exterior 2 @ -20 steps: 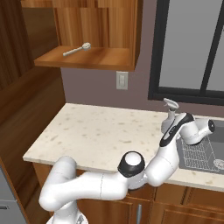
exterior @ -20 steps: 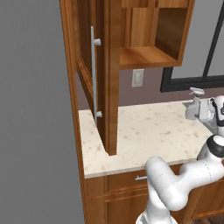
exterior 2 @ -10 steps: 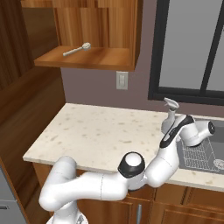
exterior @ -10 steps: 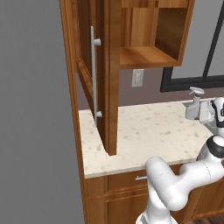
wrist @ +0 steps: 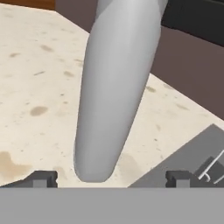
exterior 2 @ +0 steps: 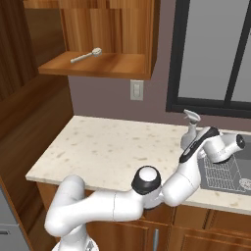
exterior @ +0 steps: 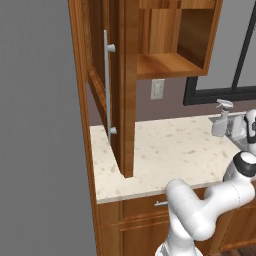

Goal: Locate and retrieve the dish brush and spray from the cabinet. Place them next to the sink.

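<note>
Spray bottle (exterior 2: 189, 131) stands upright on the speckled counter (exterior 2: 112, 147), just beside the left edge of the sink (exterior 2: 223, 172) and below the dark-framed window (exterior 2: 211, 54) — its base planted on the stone, its trigger head toward the glass. In the hand view the pale, smooth body (wrist: 114, 87) rises between the two dark fingertips, which sit well apart on either side of it with clear gaps, so the gripper (wrist: 111, 178) is spread wide and holds nothing.

By the look of it the bottle is light, rigid plastic with a slick, tapering wall: a firm squeeze around the broad lower body would hold best, while the narrow neck and nozzle offer a poorer purchase, and a tall, slim shape like this would likely topple at a sideways knock.

Against the pictures of a second ago, the bottle occupies the same spot by the basin and the arm's pose is little altered — what has changed is the fingers, which have parted to their full spread and let go.

Up on the open shelf of the cabinet (exterior 2: 98, 44), the dish brush (exterior 2: 86, 55) lies on the wood, not yet fetched.
</note>
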